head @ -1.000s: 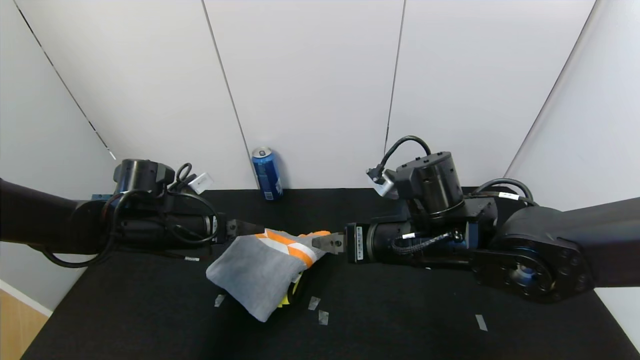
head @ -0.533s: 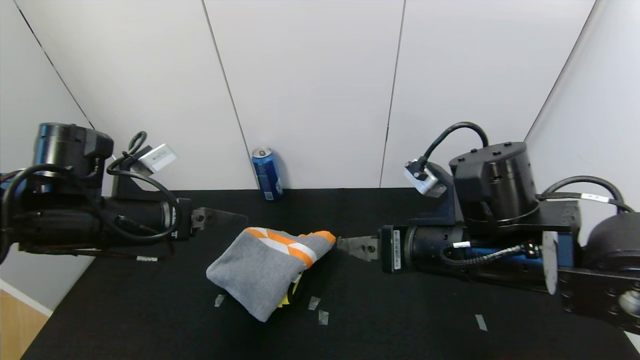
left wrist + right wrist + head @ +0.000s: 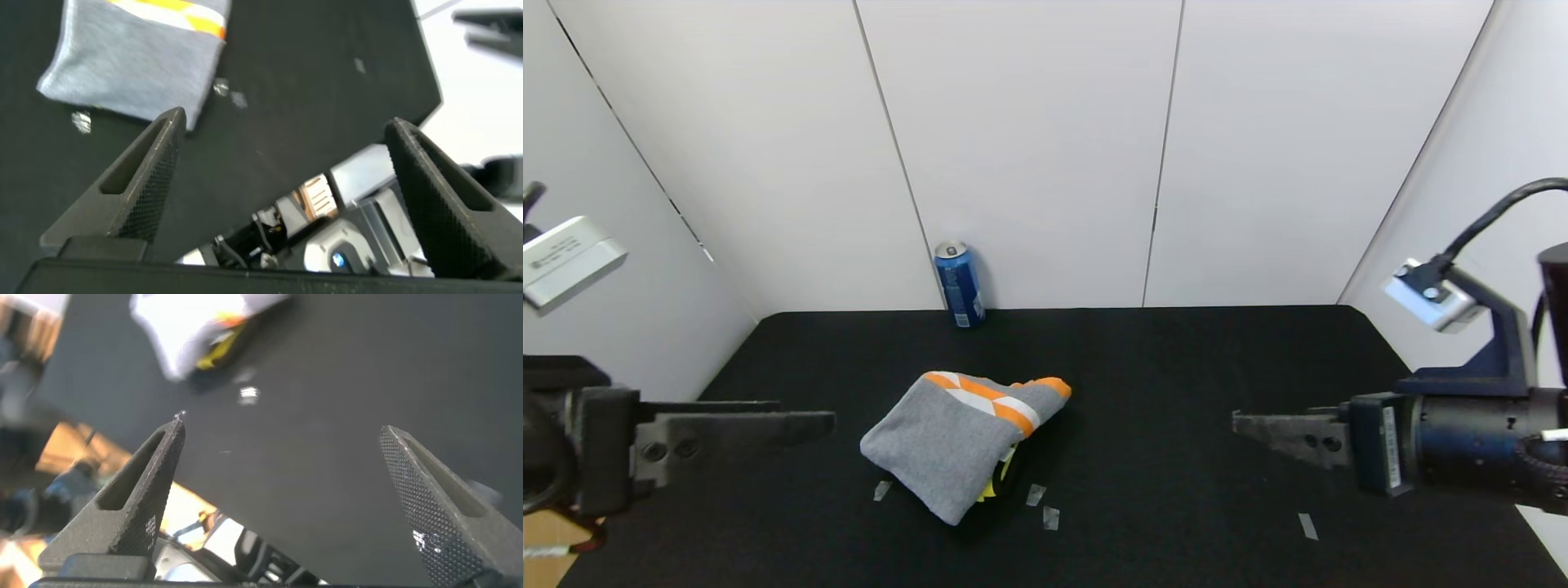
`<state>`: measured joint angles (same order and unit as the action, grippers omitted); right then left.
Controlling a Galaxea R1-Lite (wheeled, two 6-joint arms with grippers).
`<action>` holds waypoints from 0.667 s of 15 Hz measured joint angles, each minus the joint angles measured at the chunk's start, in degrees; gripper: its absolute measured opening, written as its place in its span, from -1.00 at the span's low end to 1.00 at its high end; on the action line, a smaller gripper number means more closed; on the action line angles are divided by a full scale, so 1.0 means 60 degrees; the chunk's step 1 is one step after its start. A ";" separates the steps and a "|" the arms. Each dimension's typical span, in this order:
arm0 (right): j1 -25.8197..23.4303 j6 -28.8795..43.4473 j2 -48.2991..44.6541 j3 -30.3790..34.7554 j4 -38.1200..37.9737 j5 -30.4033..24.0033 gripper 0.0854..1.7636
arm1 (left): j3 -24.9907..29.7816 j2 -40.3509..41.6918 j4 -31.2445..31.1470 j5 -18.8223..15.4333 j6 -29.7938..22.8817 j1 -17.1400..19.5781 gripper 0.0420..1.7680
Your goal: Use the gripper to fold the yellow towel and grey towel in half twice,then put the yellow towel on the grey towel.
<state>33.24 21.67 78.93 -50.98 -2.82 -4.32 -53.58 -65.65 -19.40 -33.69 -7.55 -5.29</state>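
Pulled well back from grey towel point(image 3: 956, 445): left gripper point(image 3: 282, 155) and right gripper point(image 3: 282, 457), both spread, empty. Yellow towel point(image 3: 995, 482) underneath, order seemingly reversed.

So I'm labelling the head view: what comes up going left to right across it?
left gripper → grey towel, with the blue can behind it → a sliver of the yellow towel under the grey one's right edge → right gripper.
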 joint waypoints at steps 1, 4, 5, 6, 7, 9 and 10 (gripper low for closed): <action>-0.0461 -0.0022 -0.0331 0.0100 -0.0073 -0.0018 0.94 | 0.0055 0.0518 -0.0299 0.0006 -0.0004 -0.0081 0.94; -0.2115 -0.0081 -0.1317 0.0467 -0.0181 -0.0037 0.94 | 0.0331 0.1888 -0.0764 0.0028 -0.0022 -0.0197 0.94; -0.2680 -0.0270 -0.1699 0.0668 -0.0191 -0.0043 0.94 | 0.0417 0.2304 -0.0963 0.0033 -0.0024 -0.0207 0.94; -0.3190 -0.0583 -0.2070 0.0912 -0.0205 -0.0037 0.94 | 0.0482 0.2733 -0.1248 0.0033 -0.0028 -0.0219 0.94; -0.3631 -0.0839 -0.2489 0.1217 -0.0217 -0.0028 0.94 | 0.0542 0.3115 -0.1479 0.0037 -0.0024 -0.0219 0.94; -0.4122 -0.1018 -0.3322 0.1739 -0.0282 -0.0022 0.94 | 0.0715 0.3877 -0.1808 0.0043 -0.0028 -0.0219 0.94; -0.4246 -0.1044 -0.3797 0.1975 -0.0433 -0.0014 0.94 | 0.0835 0.4230 -0.1953 0.0047 -0.0028 -0.0219 0.94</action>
<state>7.77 15.41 56.15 -39.13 -5.41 -4.40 -48.57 -40.27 -31.11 -33.41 -7.72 -6.61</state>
